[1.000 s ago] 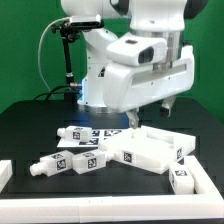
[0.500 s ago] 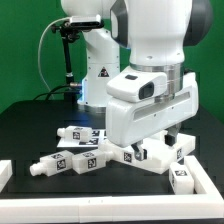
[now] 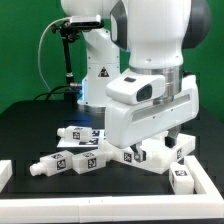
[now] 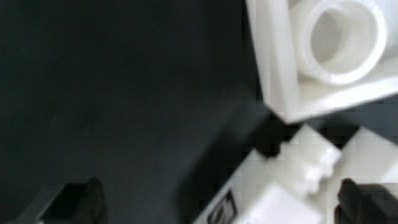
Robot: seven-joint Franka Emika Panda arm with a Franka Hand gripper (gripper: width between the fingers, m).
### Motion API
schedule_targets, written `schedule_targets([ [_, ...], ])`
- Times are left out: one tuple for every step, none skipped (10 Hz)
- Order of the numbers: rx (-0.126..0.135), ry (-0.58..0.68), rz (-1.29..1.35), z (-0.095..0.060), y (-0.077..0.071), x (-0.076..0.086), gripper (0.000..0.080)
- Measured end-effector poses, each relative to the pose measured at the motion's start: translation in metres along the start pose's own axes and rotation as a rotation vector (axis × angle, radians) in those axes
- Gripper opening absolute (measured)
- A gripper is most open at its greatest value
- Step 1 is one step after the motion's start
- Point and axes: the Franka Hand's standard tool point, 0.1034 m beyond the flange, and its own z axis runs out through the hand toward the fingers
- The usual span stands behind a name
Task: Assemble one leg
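Note:
Several white legs with black-and-white tags lie on the black table: two side by side (image 3: 70,163), one behind them (image 3: 75,133), one at the front right (image 3: 182,181). The flat white panel (image 3: 160,152) lies under the lowered hand. My gripper's fingertips show below the hand in the exterior view. In the wrist view the gripper (image 4: 228,205) is open, its dark fingertips (image 4: 80,200) wide apart. A white tagged leg (image 4: 299,175) lies between and below them, untouched, next to the panel's corner with its round hole (image 4: 338,45).
The marker board (image 3: 100,132) lies behind the legs. A white rim (image 3: 100,207) runs along the table's front, with corner pieces at the exterior view's left (image 3: 6,172) and right (image 3: 208,185). A black post (image 3: 67,55) stands at the back.
Since one second ago the arm has moved down over the panel. Over the last half second it has hardly moved.

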Motion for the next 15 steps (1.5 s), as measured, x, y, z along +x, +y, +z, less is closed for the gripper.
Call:
schedule_targets([
  [0.002,0.001,0.014,0.004,-0.004,0.004,0.065],
  [0.006,-0.001,0.015,0.01,-0.009,0.006,0.065],
  [0.01,-0.006,0.015,0.016,-0.013,0.007,0.065],
  [0.011,-0.007,0.018,0.018,-0.017,0.01,0.065],
  [0.012,-0.009,0.018,0.02,-0.02,0.012,0.065],
  [0.014,-0.01,0.019,0.023,-0.018,0.014,0.065],
  [0.016,-0.009,0.022,0.025,-0.016,0.015,0.065],
  [0.018,-0.01,0.025,0.028,-0.014,0.016,0.065],
  [0.02,-0.012,0.025,0.031,-0.014,0.016,0.065],
  [0.021,-0.013,0.026,0.033,-0.013,0.016,0.065],
  [0.021,-0.013,0.027,0.034,-0.012,0.017,0.065],
  [0.023,-0.011,0.017,0.035,-0.007,0.016,0.065],
  [0.024,-0.011,0.01,0.036,-0.003,0.014,0.065],
  [0.025,-0.012,0.003,0.035,0.0,0.012,0.065],
  [0.025,-0.012,0.001,0.036,-0.001,0.012,0.065],
])
